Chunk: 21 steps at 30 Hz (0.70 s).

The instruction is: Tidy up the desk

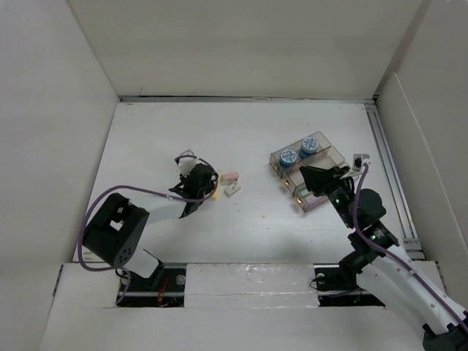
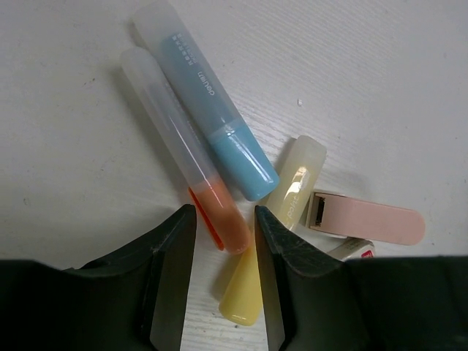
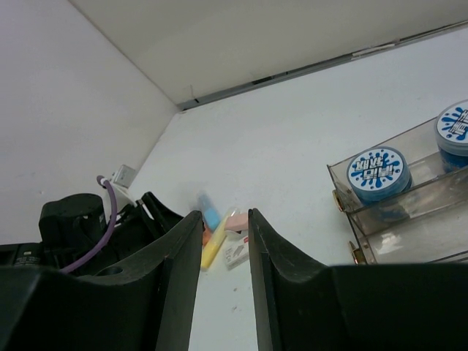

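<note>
On the white desk (image 1: 256, 131) lie three highlighters side by side: orange (image 2: 183, 153), blue (image 2: 212, 110) and yellow (image 2: 274, 234). A pink stapler (image 2: 365, 219) and a small white staple box (image 2: 355, 251) lie to their right. My left gripper (image 2: 225, 212) is open and low over the desk (image 2: 365, 73), its jaws either side of the orange highlighter's cap end and the yellow one's lower end. In the top view the left gripper (image 1: 197, 183) hides most of the highlighters. My right gripper (image 1: 313, 175) is open and empty beside the clear tray (image 1: 330, 152).
The clear compartmented tray (image 3: 409, 219) holds two round blue-lidded tubs (image 3: 379, 174) (image 3: 455, 124). The stapler (image 1: 229, 177) and the staple box (image 1: 232, 189) sit mid-desk. Upright white walls close in the desk on three sides. A metal rail (image 1: 387, 168) runs along the right edge.
</note>
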Tool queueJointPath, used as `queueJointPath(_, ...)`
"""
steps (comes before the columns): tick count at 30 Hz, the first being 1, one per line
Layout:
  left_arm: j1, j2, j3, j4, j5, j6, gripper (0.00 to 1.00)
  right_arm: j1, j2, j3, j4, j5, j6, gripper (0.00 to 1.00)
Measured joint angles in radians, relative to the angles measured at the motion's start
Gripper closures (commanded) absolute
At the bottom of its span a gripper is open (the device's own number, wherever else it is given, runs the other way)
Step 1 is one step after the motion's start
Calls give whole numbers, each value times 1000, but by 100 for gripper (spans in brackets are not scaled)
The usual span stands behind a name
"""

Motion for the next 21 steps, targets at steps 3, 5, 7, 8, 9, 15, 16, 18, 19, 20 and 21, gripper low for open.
queueJointPath(3, 0, 23, 7, -4, -6, 0, 69, 0, 0, 0, 0, 0, 0, 63)
queueJointPath(5, 2, 27, 7, -10, -9, -1, 69, 0, 0, 0, 0, 0, 0, 63)
queueJointPath(7, 6, 27, 7, -17, -11, -1, 68, 0, 0, 0, 0, 0, 0, 63)
queueJointPath(8, 6, 27, 7, -19, -12, -1, 68, 0, 0, 0, 0, 0, 0, 63)
queueJointPath(9, 7, 27, 8, -23, -13, -1, 67, 0, 0, 0, 0, 0, 0, 63)
queueJointPath(15, 12, 47, 42, -55, -17, 0, 73, 0, 0, 0, 0, 0, 0, 63)
queueJointPath(16, 12, 56, 54, -60, -18, 0, 74, 0, 0, 0, 0, 0, 0, 63)
queueJointPath(18, 13, 65, 65, -63, -18, 2, 79, 0, -2, 0, 0, 0, 0, 63)
queueJointPath(19, 13, 65, 66, -64, -19, 2, 79, 0, -3, 0, 0, 0, 0, 63)
queueJointPath(20, 13, 65, 66, -64, -19, 2, 79, 0, -5, 0, 0, 0, 0, 63)
queueJointPath(21, 13, 65, 66, -64, -20, 2, 77, 0, -6, 0, 0, 0, 0, 63)
